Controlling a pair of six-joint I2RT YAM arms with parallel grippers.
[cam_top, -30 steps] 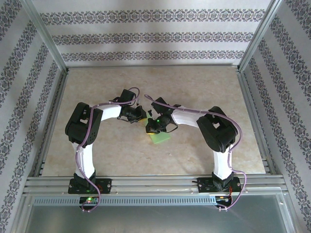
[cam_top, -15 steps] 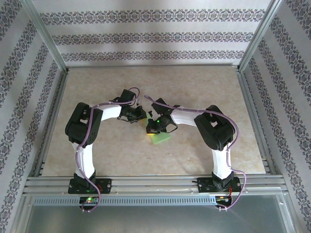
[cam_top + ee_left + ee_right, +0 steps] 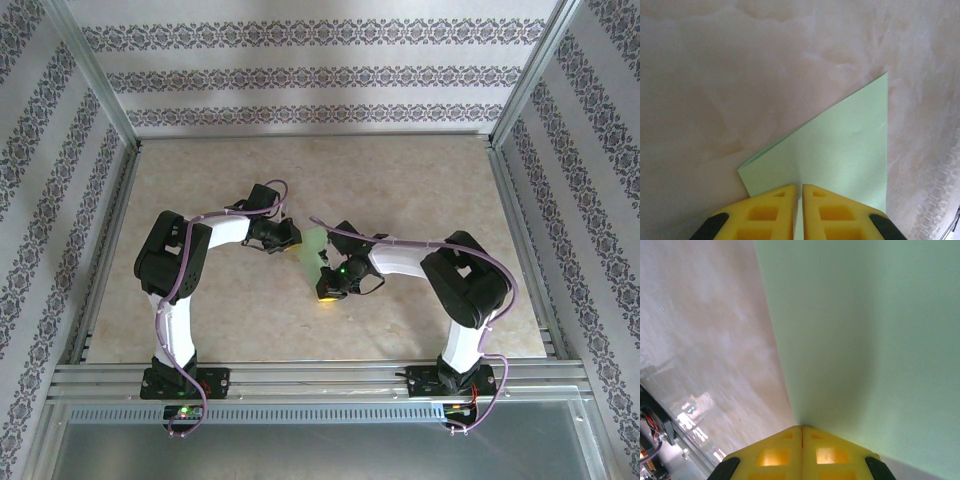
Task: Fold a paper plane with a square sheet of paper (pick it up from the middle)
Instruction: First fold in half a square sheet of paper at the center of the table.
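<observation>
The square sheet of paper (image 3: 314, 247) is light green and hangs off the table between my two grippers. In the left wrist view the sheet of paper (image 3: 840, 145) is folded double, with a pointed corner at the upper right. Its near edge runs into the thin gap of my left gripper (image 3: 800, 186), which is slightly open. My left gripper (image 3: 292, 238) sits at the sheet's left end. My right gripper (image 3: 801, 427) is shut, with the paper (image 3: 865, 340) rising from its tips. From above, my right gripper (image 3: 326, 293) is at the sheet's near end. The paper plane is out of view.
The beige marbled tabletop (image 3: 420, 180) stretches around both arms. Metal rails (image 3: 320, 375) run along the near edge, and patterned walls (image 3: 310, 70) close off the back and sides.
My right gripper has swung toward the near edge and slightly right. The green sheet, which lay under it, now stretches between the two grippers. The left arm has hardly moved.
</observation>
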